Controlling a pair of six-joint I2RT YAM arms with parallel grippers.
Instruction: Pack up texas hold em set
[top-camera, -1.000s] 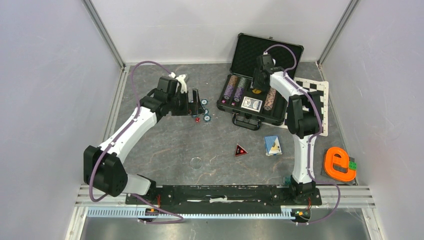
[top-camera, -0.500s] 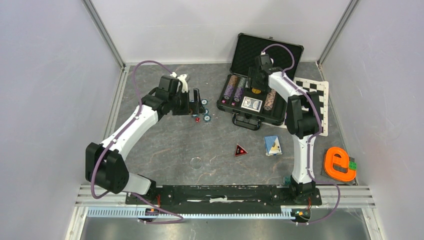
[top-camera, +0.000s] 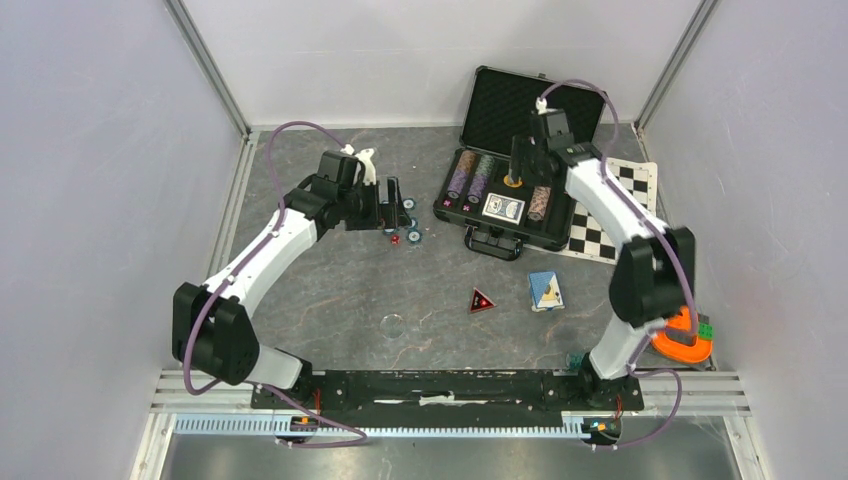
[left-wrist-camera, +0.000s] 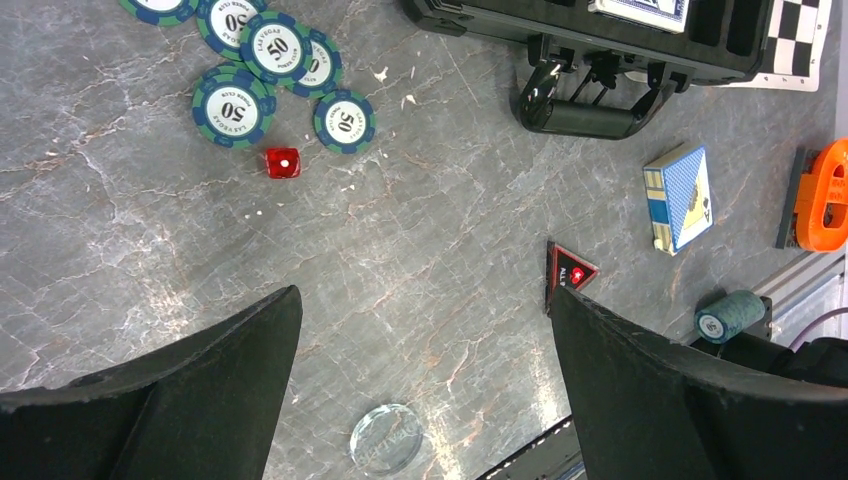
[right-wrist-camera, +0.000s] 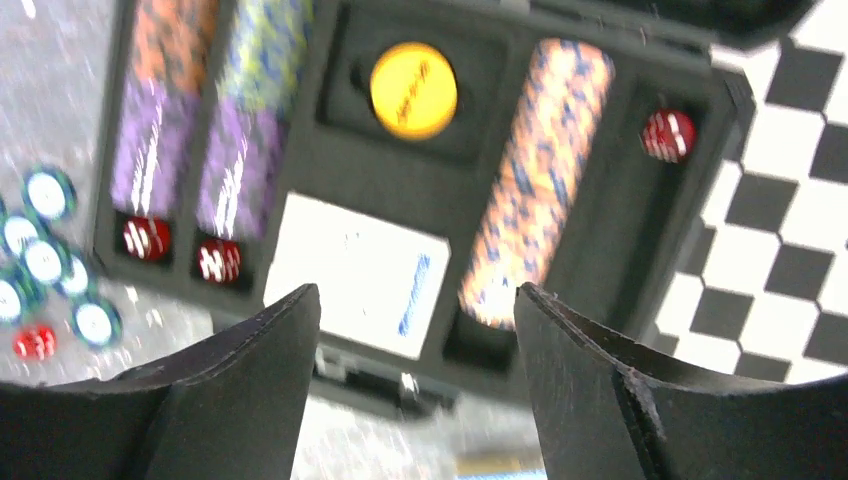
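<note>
The open black case (top-camera: 470, 222) holds rows of chips (top-camera: 468, 175), a card deck (top-camera: 503, 207) and a yellow button (top-camera: 513, 182). My right gripper (top-camera: 520, 160) hovers open and empty above the case. In the right wrist view (right-wrist-camera: 415, 290) it frames the deck (right-wrist-camera: 360, 275) and an orange chip row (right-wrist-camera: 535, 180). Several loose blue-green chips (top-camera: 409, 218) and a red die (top-camera: 394, 239) lie left of the case. My left gripper (top-camera: 393, 200) is open and empty just over them. In the left wrist view (left-wrist-camera: 422, 295) the chips (left-wrist-camera: 270, 70) and the die (left-wrist-camera: 281, 163) lie ahead of it.
A blue card deck (top-camera: 546, 290), a red triangular marker (top-camera: 482, 300) and a clear disc (top-camera: 394, 325) lie on the near table. A checkerboard mat (top-camera: 610, 215) sits right of the case. An orange letter block (top-camera: 680, 330) sits at the near right.
The right arm's elbow has swung out to the right and its gripper has shifted slightly right over the case. The left arm has hardly moved.
</note>
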